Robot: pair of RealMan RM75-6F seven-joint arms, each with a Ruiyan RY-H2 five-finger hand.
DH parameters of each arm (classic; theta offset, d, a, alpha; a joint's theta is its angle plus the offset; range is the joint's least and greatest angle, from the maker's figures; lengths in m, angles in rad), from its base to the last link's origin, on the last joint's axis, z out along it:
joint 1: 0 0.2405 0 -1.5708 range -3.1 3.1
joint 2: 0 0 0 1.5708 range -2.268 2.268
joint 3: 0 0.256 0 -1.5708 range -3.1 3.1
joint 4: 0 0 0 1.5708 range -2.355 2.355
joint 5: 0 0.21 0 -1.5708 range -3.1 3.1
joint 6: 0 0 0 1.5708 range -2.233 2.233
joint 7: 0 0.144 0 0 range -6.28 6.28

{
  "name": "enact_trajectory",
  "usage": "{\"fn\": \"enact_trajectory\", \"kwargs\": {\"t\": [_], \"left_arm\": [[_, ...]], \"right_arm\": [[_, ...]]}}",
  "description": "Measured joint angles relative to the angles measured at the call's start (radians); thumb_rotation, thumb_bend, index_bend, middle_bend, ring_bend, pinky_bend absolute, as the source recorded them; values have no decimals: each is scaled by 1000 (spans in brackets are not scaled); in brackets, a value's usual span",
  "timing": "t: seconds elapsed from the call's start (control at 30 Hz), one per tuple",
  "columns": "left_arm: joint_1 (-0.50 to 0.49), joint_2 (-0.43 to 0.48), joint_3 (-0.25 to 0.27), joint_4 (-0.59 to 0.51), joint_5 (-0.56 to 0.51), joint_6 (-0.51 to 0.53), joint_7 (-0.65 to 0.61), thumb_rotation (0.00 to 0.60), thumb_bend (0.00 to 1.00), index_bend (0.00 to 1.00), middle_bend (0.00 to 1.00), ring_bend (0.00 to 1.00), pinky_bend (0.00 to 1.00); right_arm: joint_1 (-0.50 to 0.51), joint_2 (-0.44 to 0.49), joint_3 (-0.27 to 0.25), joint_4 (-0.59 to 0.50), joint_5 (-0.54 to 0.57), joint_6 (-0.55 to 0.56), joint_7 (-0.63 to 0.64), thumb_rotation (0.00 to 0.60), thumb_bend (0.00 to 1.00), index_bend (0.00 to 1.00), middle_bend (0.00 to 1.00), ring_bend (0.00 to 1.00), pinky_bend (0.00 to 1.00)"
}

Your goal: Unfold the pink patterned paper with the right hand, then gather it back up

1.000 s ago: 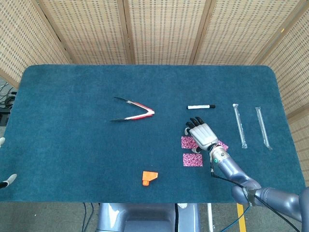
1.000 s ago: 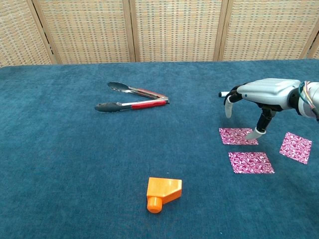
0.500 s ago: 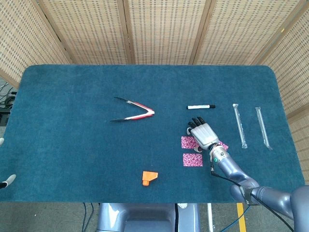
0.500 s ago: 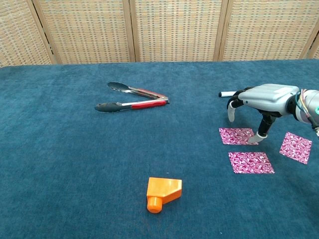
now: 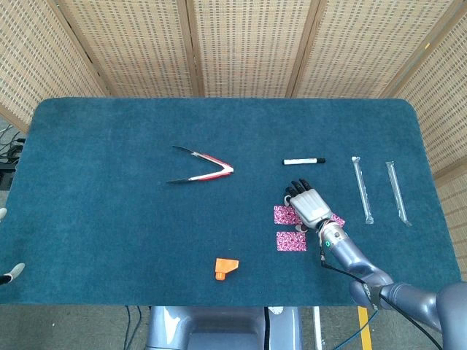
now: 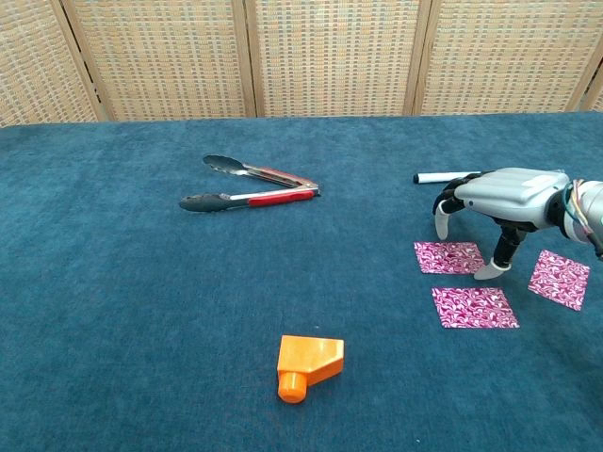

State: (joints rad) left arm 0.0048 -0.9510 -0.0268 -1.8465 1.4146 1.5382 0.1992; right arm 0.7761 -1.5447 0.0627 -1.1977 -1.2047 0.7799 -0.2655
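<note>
- Right hand (image 6: pixel 504 202) hovers palm-down over the blue table (image 6: pixel 141 311), fingers spread and curved down, holding nothing. Thumb tip sits just off the right edge of the far pink square; contact with the cloth cannot be confirmed.
- Change from 1.0 s ago: hand has slid toward the right and a little toward the robot. Thumb tip, then on the far square's right edge, is now just off that square.
- In the head view the right hand (image 5: pixel 308 203) lies across the gap between the squares, fingers pointing to 11 o'clock.
- Pink patterned paper shows as three flat squares: far square (image 6: pixel 449 257), near square (image 6: pixel 474 307) at its 5 o'clock, right square (image 6: pixel 559 279) at its 3 o'clock, well apart from the other two. None has shifted between frames.
- Head view: far square (image 5: pixel 285 214) and near square (image 5: pixel 291 241) visible; right square mostly hidden by the hand.
- Left hand (image 5: pixel 9 273): only a sliver at the left frame edge; state cannot be judged.
- Tongs (image 6: pixel 250 185), orange block (image 6: pixel 306 365), marker (image 6: pixel 443 176): unchanged positions.
- Two clear tubes (image 5: pixel 361 188) lie at 3 o'clock of the marker, head view only.
</note>
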Motion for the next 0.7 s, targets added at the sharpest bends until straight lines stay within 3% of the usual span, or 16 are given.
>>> {"fn": "enact_trajectory", "kwargs": {"t": [0.7], "left_arm": [[4,-4,-3,8,-7,1,-4,600,135,25,0,0,0]], "right_arm": [[8,-22,9,99,-41,-22,31,600,209,341,173,0,0]]}}
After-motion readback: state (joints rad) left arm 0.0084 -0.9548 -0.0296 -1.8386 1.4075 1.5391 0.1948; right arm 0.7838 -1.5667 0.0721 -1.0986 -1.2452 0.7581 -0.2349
